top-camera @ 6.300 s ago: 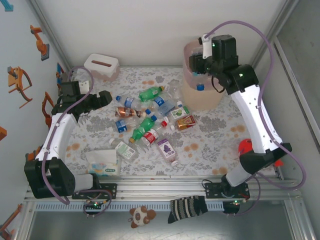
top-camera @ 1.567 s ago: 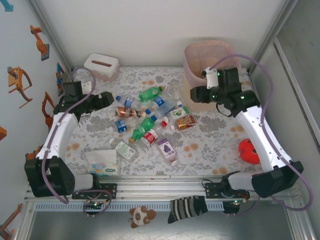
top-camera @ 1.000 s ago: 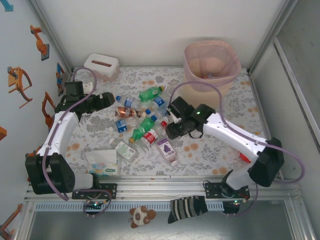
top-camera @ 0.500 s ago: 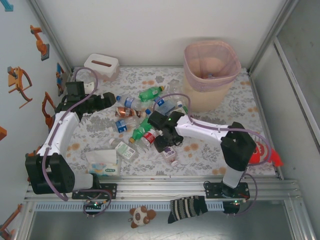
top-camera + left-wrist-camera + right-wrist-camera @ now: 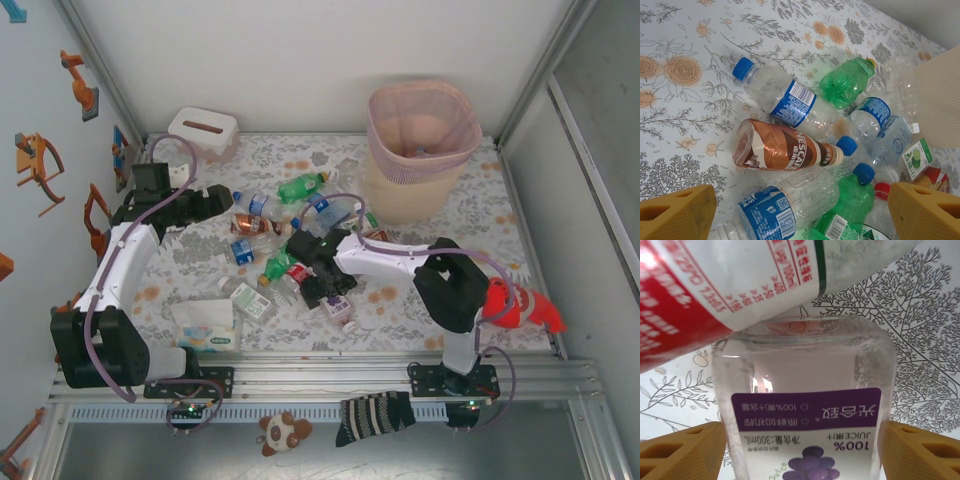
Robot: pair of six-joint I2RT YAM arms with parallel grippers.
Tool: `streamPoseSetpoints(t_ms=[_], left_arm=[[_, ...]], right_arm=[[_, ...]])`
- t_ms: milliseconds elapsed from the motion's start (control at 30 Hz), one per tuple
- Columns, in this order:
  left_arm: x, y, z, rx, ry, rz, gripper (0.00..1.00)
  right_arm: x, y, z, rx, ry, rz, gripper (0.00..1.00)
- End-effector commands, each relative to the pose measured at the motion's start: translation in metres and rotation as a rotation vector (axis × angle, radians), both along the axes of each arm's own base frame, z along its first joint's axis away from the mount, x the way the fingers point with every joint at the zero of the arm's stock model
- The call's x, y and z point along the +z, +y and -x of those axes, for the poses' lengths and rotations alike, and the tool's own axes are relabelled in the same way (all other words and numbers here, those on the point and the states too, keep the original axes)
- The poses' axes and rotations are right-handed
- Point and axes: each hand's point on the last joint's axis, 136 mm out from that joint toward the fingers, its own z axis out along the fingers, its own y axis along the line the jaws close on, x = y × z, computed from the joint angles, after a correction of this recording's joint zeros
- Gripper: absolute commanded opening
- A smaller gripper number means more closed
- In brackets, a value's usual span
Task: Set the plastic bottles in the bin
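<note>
While the right tool (image 5: 802, 447) sits spread wide with 1 yellow finger on either side of the purple-label juice bottle (image 5: 802, 375), I wouldn't call it a grip yet. Can't tell if the fingers actually touch the plastic. That bottle lies on the floral desk (image 5: 470, 210) at the near edge of the pile of plastic bottles (image 5: 290, 215), mid-desk. The bin (image 5: 395, 200) stands far right, well apart from it.

My 2 cents on doing this well: close across the flat sides. It's a squarish clear bottle, so flat faces should seat better than corners. Thin plastic like that probably dents, so squeeze gently. Also watch the red-label bottle (image 5: 715, 285), which overlaps the far end of it. I'd lift straight up so it doesn't drag along.

The left tool (image 5: 215, 197) hangs open with nothing in it at the far-left side of the pile, over round crinkly stuff: a brown shrink-wrapped coffee bottle (image 5: 785, 150), a ribbed green bottle (image 5: 847, 82) and clear ones with blue labels. Those round ones look ready to roll.
</note>
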Motion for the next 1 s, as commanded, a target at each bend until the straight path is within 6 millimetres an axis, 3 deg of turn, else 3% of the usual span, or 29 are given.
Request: streamPoseSetpoints(t_ms=[0, 333, 600, 800, 967], left_arm=[[0.003, -0.003, 0.001, -0.007, 0.000, 0.006, 0.89], [0.002, -0.003, 0.000, -0.009, 0.003, 0.008, 0.89], [0.008, -0.004, 0.002, -0.024, -0.021, 0.004, 0.89], [0.043, -0.006, 0.001, -0.064, -0.122, -0.022, 0.89], [0.091, -0.007, 0.002, -0.123, -0.241, -0.067, 0.89]], right_arm=[[-0.003, -0.002, 0.000, -0.011, -0.012, 0.025, 0.76], [-0.003, -0.006, -0.001, -0.014, -0.023, 0.045, 0.68], [0.021, -0.011, -0.002, -0.024, -0.061, 0.016, 0.65], [0.047, -0.020, -0.003, -0.028, -0.116, -0.008, 0.64], [0.067, -0.026, -0.005, -0.034, -0.160, -0.030, 0.64]])
